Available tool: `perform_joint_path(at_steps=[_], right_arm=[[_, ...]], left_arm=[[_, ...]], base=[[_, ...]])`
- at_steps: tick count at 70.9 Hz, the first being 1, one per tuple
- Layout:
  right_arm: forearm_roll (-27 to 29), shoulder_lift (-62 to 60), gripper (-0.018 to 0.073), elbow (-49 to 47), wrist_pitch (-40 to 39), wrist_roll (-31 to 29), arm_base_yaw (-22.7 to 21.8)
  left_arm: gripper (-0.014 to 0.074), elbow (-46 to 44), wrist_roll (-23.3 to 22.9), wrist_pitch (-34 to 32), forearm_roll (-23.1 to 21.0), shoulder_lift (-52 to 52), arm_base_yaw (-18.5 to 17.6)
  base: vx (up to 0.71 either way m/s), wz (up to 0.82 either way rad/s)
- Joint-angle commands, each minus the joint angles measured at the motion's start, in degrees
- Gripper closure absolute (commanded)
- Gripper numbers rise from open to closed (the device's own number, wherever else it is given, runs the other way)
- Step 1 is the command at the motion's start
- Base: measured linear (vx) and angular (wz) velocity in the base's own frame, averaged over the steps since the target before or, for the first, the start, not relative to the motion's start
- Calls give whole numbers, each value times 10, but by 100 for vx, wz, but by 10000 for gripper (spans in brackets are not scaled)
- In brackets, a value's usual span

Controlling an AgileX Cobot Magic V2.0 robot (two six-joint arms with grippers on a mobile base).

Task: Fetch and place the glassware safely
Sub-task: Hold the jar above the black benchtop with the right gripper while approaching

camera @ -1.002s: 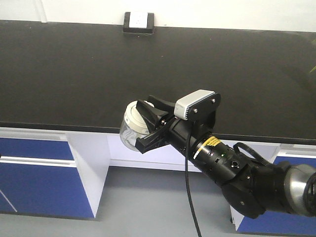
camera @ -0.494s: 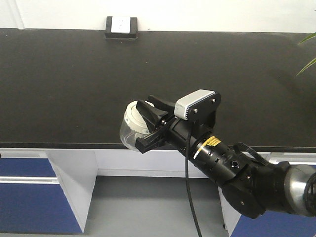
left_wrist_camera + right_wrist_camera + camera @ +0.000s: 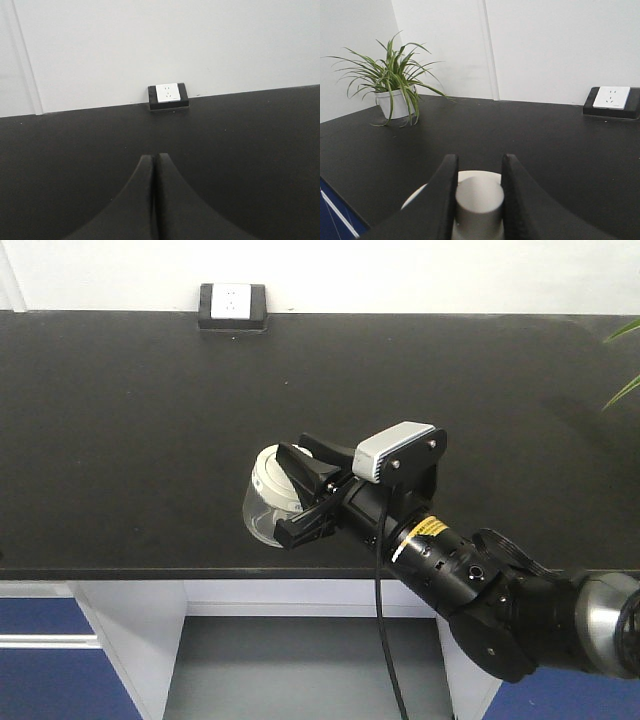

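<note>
Exterior front-facing view is mostly filled by the black bench point(image 3: 120, 440), bare but for a wall socket point(image 3: 232, 305) at its back edge. The right arm point(image 3: 470, 575) reaches in over the front part of the bench. The right gripper point(image 3: 287, 495) is partly closed on the glass jar point(image 3: 258, 515). The jar is carried off the surface, its cream lid point(image 3: 268, 478) turned toward the wrist. In the right wrist view the fingers point(image 3: 442, 195) stand on either side of the knob point(image 3: 479, 200), though whether they also press on the lid's rim is hard to make out. The left gripper point(image 3: 154, 159) is fully closed, its fingers together and nothing between them. By this showing the fetch is done. What is left is the placing: bringing the jar upright, lowering it gently onto the bench and letting go.
</note>
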Motion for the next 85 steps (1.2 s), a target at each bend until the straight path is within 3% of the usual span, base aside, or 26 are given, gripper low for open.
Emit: perform_joint_path(at_steps=[1, 85], right_arm=[[3, -23, 563, -17, -60, -2, -2], [2, -23, 563, -17, -61, -2, -2]], left_arm=[[603, -15, -4, -39, -5, -1, -3], [603, -15, -4, -39, -5, -1, -3]], base=[[13, 0], [8, 1]])
